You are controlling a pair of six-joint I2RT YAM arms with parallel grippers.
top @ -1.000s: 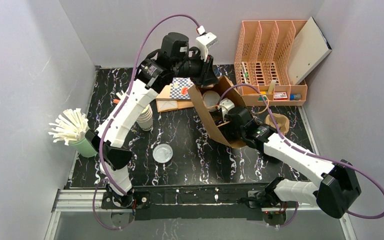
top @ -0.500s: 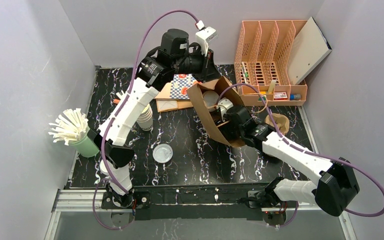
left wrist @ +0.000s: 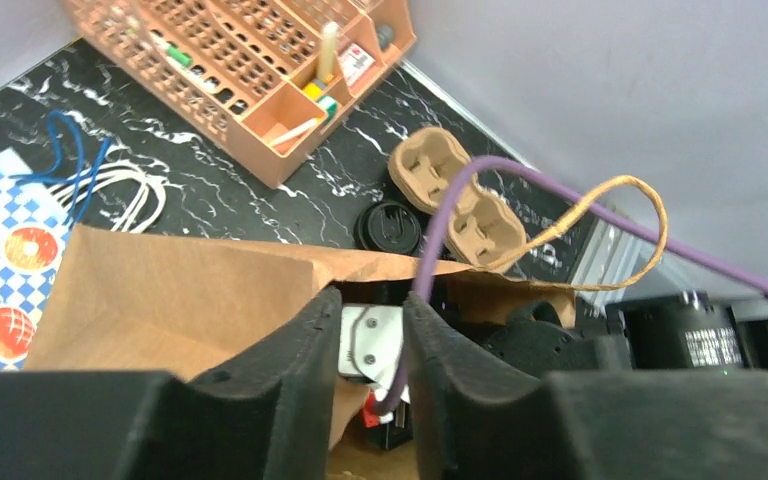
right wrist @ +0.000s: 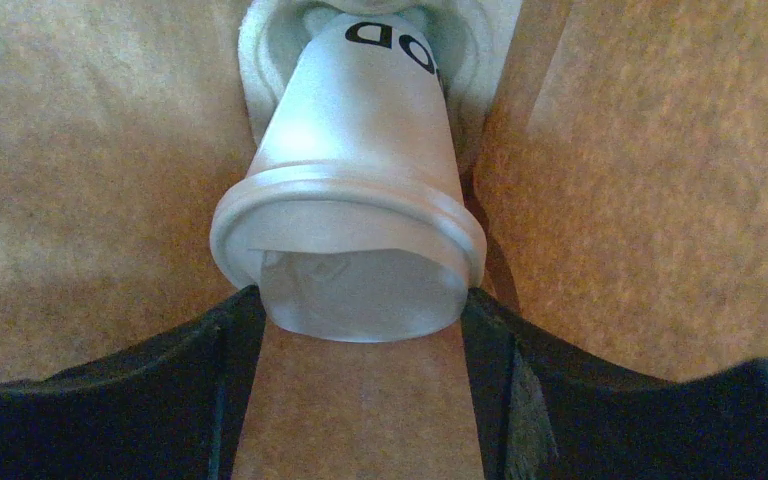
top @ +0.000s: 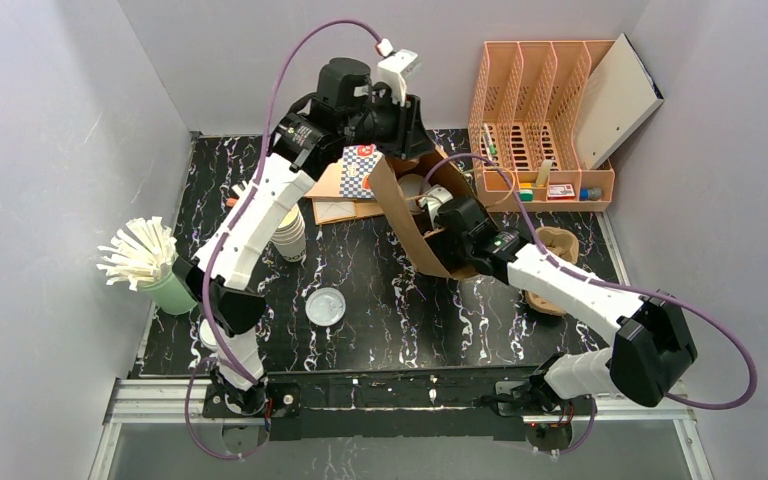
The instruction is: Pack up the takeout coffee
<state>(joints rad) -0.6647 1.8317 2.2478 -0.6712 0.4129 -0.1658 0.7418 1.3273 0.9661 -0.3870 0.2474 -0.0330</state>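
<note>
We see the right gripper (right wrist: 355, 325) clamped on the pale cream cup (right wrist: 360, 150). Its two black fingers press the white lid, one on each side. The cup points straight out from the jaws, lid end nearest them and narrow base farthest. The walls of the brown paper bag (right wrist: 90, 160) close in on both sides of the jaws, so the cup is inside the bag. Just past the cup's base we make out a white round shape that we cannot identify.

The left gripper (left wrist: 370, 325) hangs over the bag's open mouth, its jaws a narrow slit apart with nothing held. Through the slit we see a white fitting and a purple cable (left wrist: 425, 270) down in the bag. The bag's rim lies right at the fingertips, and we cannot tell whether it touches them. Beyond the jaws, past the bag, a black lid (left wrist: 388, 228) lies just beside a pulp cup carrier (left wrist: 455, 195).
</note>
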